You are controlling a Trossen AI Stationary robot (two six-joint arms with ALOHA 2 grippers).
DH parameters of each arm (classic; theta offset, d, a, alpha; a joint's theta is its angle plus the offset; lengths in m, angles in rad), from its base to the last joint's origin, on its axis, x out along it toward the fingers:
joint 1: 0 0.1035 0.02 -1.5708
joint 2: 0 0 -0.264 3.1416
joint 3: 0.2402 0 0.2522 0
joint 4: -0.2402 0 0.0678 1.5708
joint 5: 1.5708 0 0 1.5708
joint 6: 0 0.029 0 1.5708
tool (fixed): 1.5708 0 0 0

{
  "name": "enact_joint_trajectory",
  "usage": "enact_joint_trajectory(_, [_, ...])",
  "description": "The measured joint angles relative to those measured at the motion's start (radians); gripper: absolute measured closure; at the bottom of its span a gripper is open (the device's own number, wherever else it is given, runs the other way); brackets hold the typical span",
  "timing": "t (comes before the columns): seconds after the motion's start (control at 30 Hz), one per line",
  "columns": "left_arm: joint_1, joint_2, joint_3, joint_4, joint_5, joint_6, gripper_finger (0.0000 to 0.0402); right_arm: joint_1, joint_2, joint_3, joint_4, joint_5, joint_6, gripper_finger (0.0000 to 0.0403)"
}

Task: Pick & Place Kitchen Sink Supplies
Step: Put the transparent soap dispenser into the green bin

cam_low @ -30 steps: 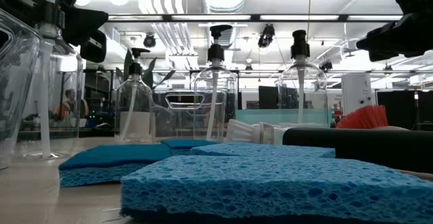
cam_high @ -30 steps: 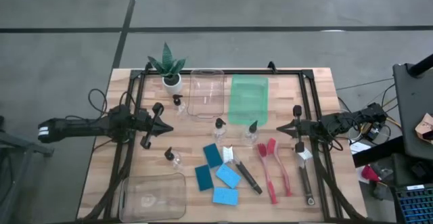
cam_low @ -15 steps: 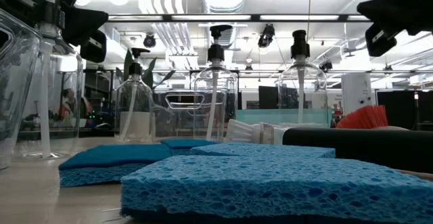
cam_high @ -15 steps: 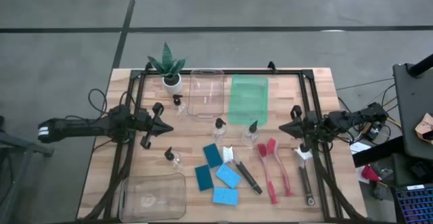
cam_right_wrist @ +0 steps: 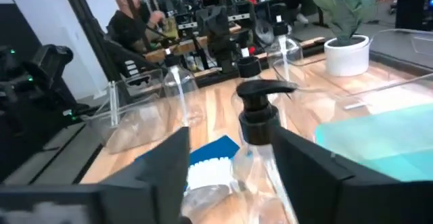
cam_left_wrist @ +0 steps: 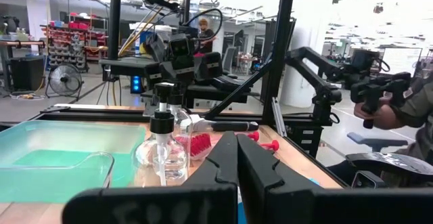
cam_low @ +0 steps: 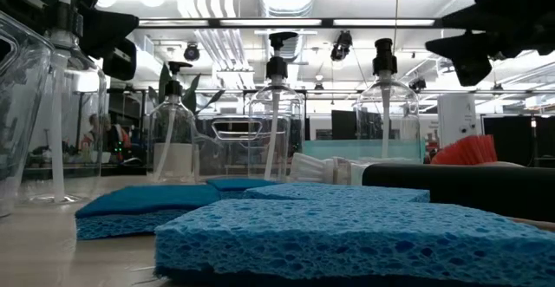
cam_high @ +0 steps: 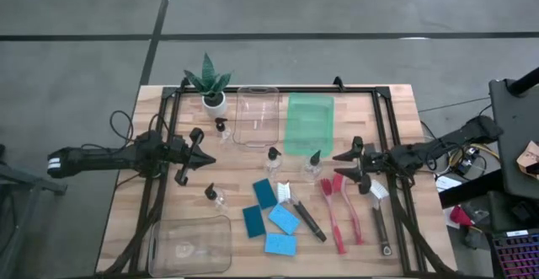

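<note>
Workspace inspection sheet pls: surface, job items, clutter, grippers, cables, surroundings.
Surface: wooden table, black frame rails on it.
Job items: four clear bottles, four blue sponges, four brushes mid-table, none in a bin.
Clutter: potted plant, two clear bins, green bin.
Grippers: left gripper shut, at the left side; right gripper open, beside a bottle.
Cables: bundle off the table's right edge.
Surroundings: people at workstations behind the table.

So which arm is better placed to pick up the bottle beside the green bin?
The right one, probably. The right gripper has its jaws open just beside that clear bottle, which fills its wrist view. The left gripper, jaws shut, hangs over the table's left side, farther from it.
</note>
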Motion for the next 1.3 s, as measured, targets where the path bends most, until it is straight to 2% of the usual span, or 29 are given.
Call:
enact_joint_trajectory(0.1, [0.0, 0.0, 0.0, 0.0, 0.0, 0.0, 0.0401, 0.0, 0.092, 0.004, 0.088, 0.024, -0.033, 0.0147])
enact_joint_trajectory(0.23, [0.0, 0.0, 0.0, 0.0, 0.0, 0.0, 0.0401, -0.001, 0.206, 0.017, 0.12, 0.088, -0.066, 0.0125])
enact_joint_trajectory(0.37, [0.0, 0.0, 0.0, -0.001, 0.0, 0.0, 0.0401, 0.0, 0.324, 0.054, 0.12, 0.095, -0.073, 0.0117])
enact_joint_trajectory(0.77, [0.0, 0.0, 0.0, -0.001, 0.0, 0.0, 0.0401, -0.001, 0.625, 0.228, 0.123, 0.249, -0.08, 0.0111])
enact_joint_trajectory(0.97, [0.0, 0.0, 0.0, -0.001, 0.0, 0.0, 0.0401, -0.001, 0.691, 0.275, 0.121, 0.301, -0.072, 0.0132])
enact_joint_trajectory(1.3, [0.0, 0.0, 0.0, -0.004, 0.0, 0.0, 0.0401, -0.001, 0.694, 0.284, 0.119, 0.331, -0.045, 0.0195])
